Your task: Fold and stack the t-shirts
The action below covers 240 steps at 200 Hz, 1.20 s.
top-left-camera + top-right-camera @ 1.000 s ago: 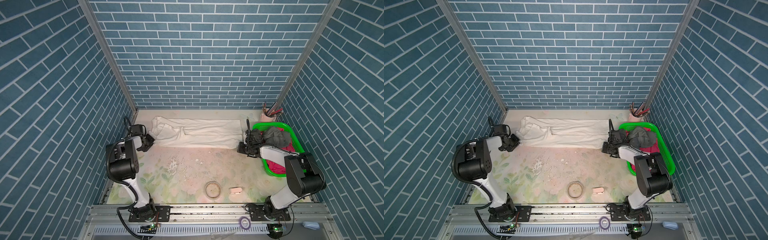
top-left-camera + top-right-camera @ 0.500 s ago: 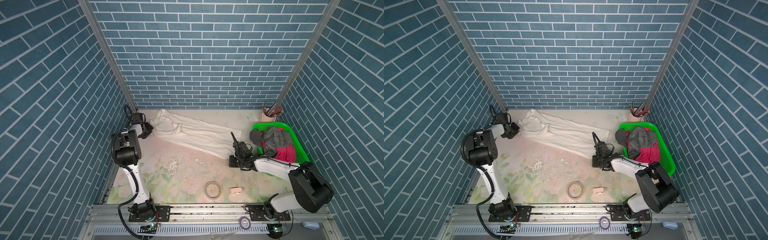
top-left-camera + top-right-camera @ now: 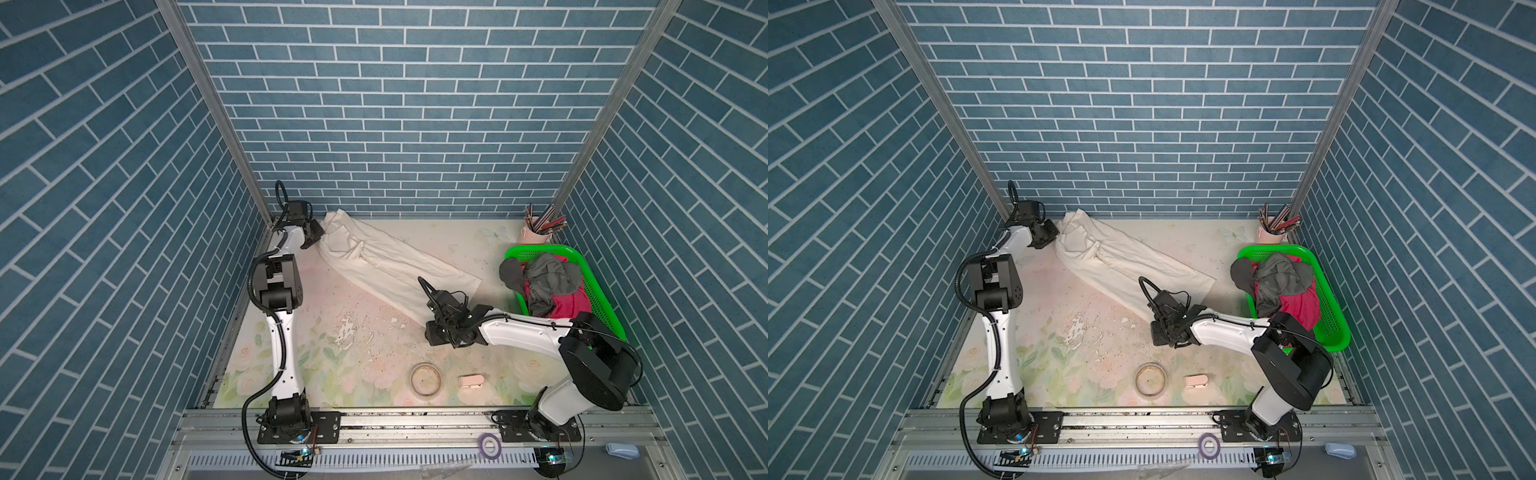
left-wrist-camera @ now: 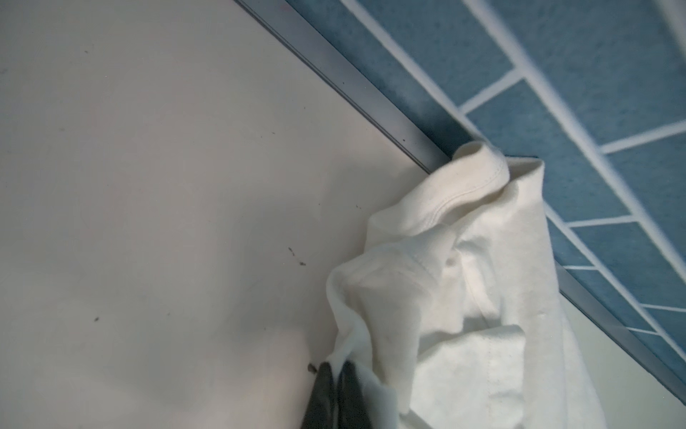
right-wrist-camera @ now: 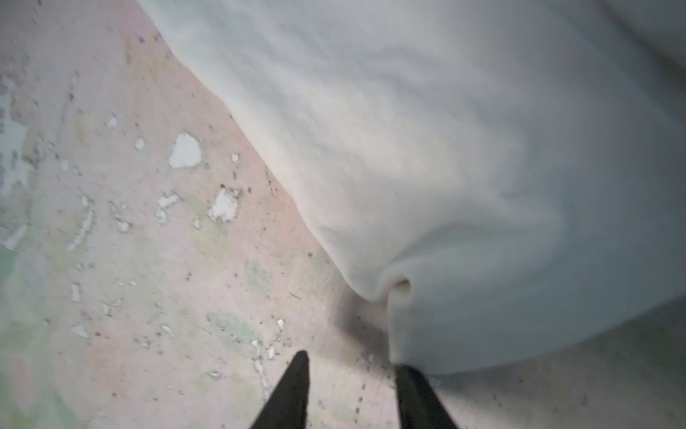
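The cream-white t-shirt lies as a long folded strip, running diagonally from the back left corner toward the table's middle. At that corner my left gripper is shut on a bunched end of the t-shirt. My right gripper is open at the strip's near end. The cloth edge rests beside one finger, with only bare table between the fingers. A dark grey t-shirt and a magenta t-shirt are heaped in the green basket.
A cup of pencils stands at the back right, behind the basket. Near the front lie a ring and a small pink block. Tiled walls close off the back and both sides. The left gripper is close to the back wall rail.
The cream shirt swung from lying along the back wall to a diagonal. My right gripper pulled its end forward and then opened. My left gripper carried its end into the back corner.
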Tool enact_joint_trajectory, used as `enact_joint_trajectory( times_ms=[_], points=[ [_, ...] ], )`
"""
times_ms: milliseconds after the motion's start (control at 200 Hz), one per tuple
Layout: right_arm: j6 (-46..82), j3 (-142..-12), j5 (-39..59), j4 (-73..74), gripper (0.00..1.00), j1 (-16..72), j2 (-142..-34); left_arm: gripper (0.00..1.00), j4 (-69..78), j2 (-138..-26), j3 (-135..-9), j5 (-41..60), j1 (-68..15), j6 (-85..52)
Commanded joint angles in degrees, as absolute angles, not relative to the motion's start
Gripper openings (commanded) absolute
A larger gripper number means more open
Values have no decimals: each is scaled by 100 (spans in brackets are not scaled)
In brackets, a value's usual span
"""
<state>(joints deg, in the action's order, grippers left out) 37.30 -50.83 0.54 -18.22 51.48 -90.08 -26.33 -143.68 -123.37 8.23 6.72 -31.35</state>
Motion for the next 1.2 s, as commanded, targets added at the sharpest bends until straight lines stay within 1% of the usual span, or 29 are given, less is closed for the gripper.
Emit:
enact_joint_trajectory(
  times_ms=[0, 30, 55, 95, 110, 160, 225, 270, 335, 355, 445, 575, 685, 840, 960, 1155, 1195],
  points=[
    [3027, -5859, -148, -2801, 60, 4991, -8693, 31, -3025, -13809, -12097, 648, 812, -2989],
    [2837, -6080, -149, -2957, 66, 4887, -8672, 41, -2905, -13586, -11794, 714, 848, -3033],
    [2691, -6243, -136, -3052, 69, 4791, -8656, 47, -2792, -13388, -11531, 782, 873, -3064],
    [2460, -6449, -104, -3093, 70, 4560, -8640, 58, -2657, -13062, -11131, 781, 926, -3149],
    [2376, -6504, -93, -3070, 73, 4470, -8632, 62, -2615, -12937, -10974, 782, 941, -3180],
    [2104, -6596, -49, -2847, 76, 4138, -8643, 72, -2376, -12515, -10414, 862, 1019, -3336],
    [1766, -6743, 119, -2515, 84, 3715, -8759, 78, -2048, -11991, -9684, 1121, 1125, -3508],
    [1565, -6853, 357, -2262, 87, 3424, -8919, 81, -1979, -11686, -9305, 1230, 1191, -3566],
    [1267, -7145, 471, -2102, 89, 3129, -9314, 83, -1898, -11228, -8774, 1378, 1239, -3622],
    [1183, -7258, 497, -2096, 91, 3053, -9478, 83, -1816, -11084, -8564, 1451, 1247, -3648],
    [868, -7782, 769, -2166, 91, 2720, -10219, 87, -1515, -10411, -7636, 1783, 1220, -3773],
    [357, -8507, 1051, -2399, 91, 2382, -11208, 87, -1261, -9685, -6532, 2351, 1029, -3855],
    [-154, -8776, 1327, -2421, 91, 2228, -11748, 87, -902, -9102, -5608, 2849, 857, -4074],
    [-522, -8967, 1178, -2443, 91, 2176, -12105, 87, -775, -8449, -4863, 3119, 585, -4135],
    [-551, -8890, 1118, -2169, 91, 2017, -12167, 87, -254, -7978, -4311, 3406, 260, -4438],
    [-631, -9094, 1132, -2271, 90, 1845, -12575, 87, 513, -7603, -3616, 3248, -564, -4932],
    [-608, -9105, 1125, -2285, 88, 1838, -12625, 87, 596, -7630, -3543, 3228, -677, -5005]
  ],
)
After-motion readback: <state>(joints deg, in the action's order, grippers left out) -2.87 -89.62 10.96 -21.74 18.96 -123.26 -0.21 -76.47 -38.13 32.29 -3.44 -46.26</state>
